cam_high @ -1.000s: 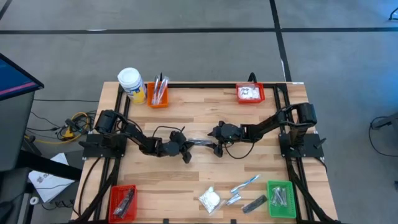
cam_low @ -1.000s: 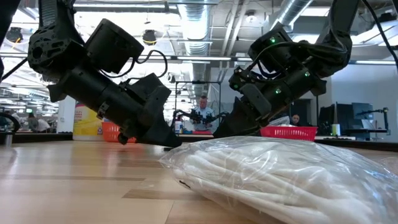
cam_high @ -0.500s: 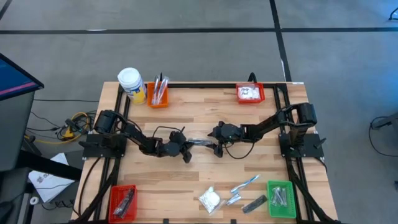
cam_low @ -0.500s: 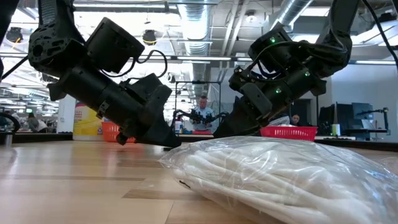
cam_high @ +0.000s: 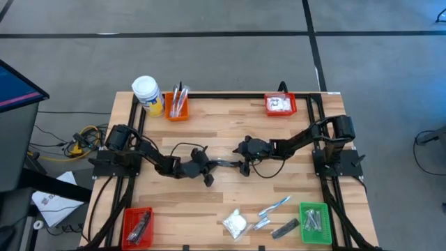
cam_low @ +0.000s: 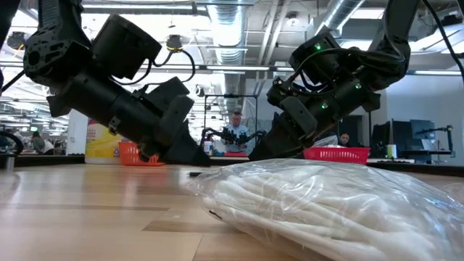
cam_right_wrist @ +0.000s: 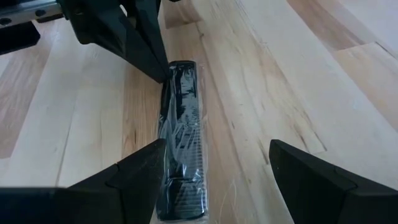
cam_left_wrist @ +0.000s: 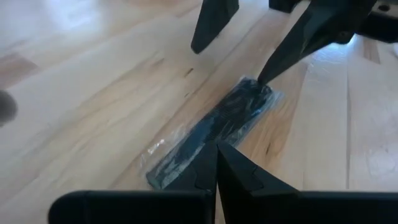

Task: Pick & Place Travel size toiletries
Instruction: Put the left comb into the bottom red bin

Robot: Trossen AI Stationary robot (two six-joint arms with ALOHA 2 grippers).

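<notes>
Item: dark grey flat bar [cam_right_wrist: 181, 140], plastic-wrapped, lay flat at worktop [cam_high: 230, 125] centre of high view. Left gripper [cam_left_wrist: 217, 163] was pressed together, tip touching one end, prob. to steady it. Right gripper [cam_right_wrist: 214, 163] was spread wide astride other end, apparently for pickup.

Grey concrete floor [cam_high: 223, 63], exposed ceiling ducts [cam_low: 239, 29], distant desks

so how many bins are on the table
4: an orange bin at the far left, a red bin at the far right, another red bin at the near left, a green bin at the near right.
</notes>
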